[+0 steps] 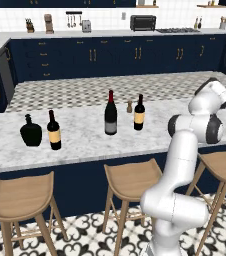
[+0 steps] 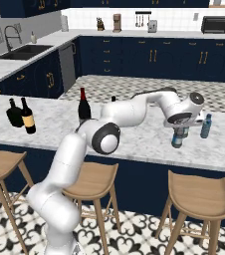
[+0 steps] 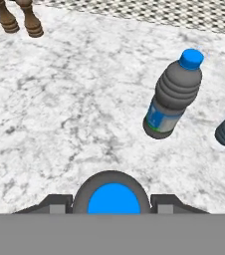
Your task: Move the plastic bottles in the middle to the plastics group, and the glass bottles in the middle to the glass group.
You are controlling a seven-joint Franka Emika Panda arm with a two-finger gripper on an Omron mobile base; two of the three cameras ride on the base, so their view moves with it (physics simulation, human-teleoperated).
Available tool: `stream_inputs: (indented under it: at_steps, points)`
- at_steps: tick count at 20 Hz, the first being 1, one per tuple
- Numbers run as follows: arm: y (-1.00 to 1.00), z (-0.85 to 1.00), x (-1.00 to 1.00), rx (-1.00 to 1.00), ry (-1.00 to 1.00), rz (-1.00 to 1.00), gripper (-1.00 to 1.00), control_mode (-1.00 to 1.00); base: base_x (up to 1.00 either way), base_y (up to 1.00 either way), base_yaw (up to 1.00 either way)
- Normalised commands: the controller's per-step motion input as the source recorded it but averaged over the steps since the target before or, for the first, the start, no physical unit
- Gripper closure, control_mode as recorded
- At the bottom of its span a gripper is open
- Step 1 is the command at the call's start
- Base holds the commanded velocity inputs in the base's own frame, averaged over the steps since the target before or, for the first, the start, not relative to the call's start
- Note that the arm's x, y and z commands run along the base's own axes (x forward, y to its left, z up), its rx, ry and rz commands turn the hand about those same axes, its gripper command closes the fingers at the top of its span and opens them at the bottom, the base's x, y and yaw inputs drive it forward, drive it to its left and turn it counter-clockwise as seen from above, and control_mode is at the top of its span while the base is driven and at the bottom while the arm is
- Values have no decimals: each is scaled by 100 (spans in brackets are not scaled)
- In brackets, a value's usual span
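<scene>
Releasing carelessly, the end effector (image 2: pixel 180 133), clamped on the plastic bottle (image 2: pixel 177 138), could topple it against the 2 neighbouring bottles (image 3: pixel 173 94) on the counter (image 2: pixel 134 139).

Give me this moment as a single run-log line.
gripper: shut on plastic bottle | place: marble counter, beside plastics group | two glass bottles in middle: not yet moved

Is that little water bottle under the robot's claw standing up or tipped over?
Standing upright: the water bottle rests base-down on the counter beneath the gripper.
</scene>
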Motion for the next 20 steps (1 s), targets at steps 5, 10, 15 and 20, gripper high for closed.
stream_inputs:
  at_steps: [5, 10, 15, 20]
  points:
    - [7, 0, 33, -3, -1, 5, 100, -100, 0, 0, 0]
    - [1, -1, 24, -3, 1, 0, 100, -100, 0, 0, 0]
    - [0, -20, 18, -2, 0, 0, 100, -100, 0, 0, 0]
    - [0, -41, 21, 0, 2, 0, 100, -100, 0, 0, 0]
